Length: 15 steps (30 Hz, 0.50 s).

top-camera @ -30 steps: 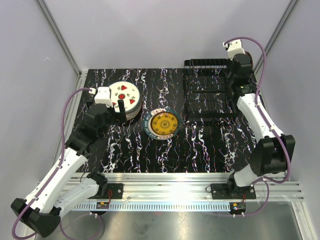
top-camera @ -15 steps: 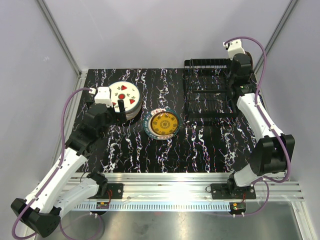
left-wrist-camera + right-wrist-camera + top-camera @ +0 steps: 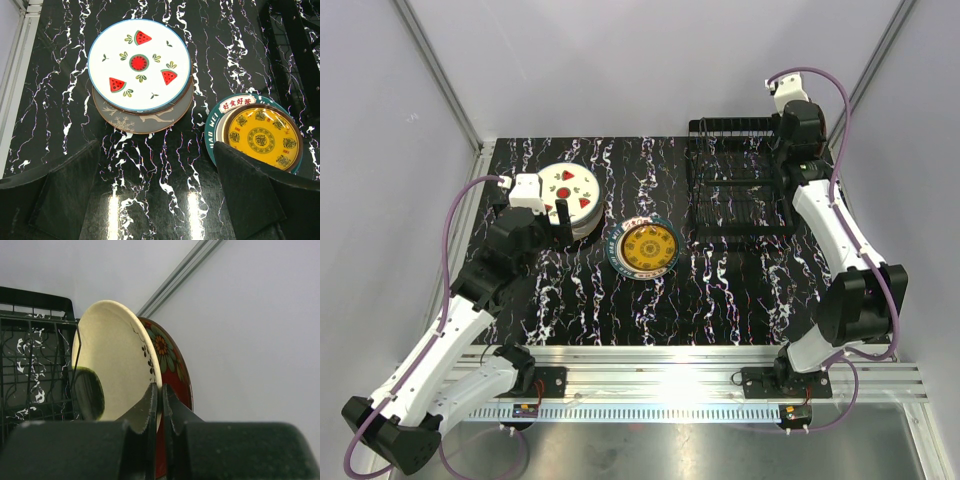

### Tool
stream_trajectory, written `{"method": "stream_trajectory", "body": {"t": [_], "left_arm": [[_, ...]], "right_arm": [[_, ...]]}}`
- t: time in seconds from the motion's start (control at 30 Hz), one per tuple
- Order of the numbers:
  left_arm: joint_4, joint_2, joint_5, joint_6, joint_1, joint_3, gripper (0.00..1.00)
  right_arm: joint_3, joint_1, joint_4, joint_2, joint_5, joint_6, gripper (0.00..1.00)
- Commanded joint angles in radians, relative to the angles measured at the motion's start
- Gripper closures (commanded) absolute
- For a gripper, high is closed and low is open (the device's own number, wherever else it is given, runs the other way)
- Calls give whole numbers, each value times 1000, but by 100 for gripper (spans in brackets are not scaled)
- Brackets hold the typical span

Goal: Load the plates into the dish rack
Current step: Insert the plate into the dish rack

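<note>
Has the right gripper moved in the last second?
Yes: the right gripper, gripping the cream ceramic plate, has edged toward the far end of the black wire dish rack, seen from above.

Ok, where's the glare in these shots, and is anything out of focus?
Top external: glare washes out the aluminium rail. Left wrist: two lamp streaks on the glossy table, near fingers blurred. Right wrist: right end effector soft, cream plate sharp.

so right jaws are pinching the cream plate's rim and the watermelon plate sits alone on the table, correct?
No. The watermelon plate sits on top of a grey-brown plate with a white branch design, not alone; the left wrist view shows it. The right jaws do pinch the cream plate at its rim.
</note>
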Motion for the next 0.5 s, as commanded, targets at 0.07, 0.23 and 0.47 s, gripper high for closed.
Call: {"method": "stream_trajectory", "body": {"t": [0.07, 0.23, 0.47], "left_arm": [[46, 2, 6, -1, -5, 10, 1], [46, 2, 5, -1, -4, 8, 1], [46, 3, 8, -1, -4, 8, 1]], "right_arm": [[50, 12, -81, 26, 5, 29, 99], [60, 12, -102, 31, -4, 49, 99], [36, 13, -113, 25, 0, 69, 98]]}}
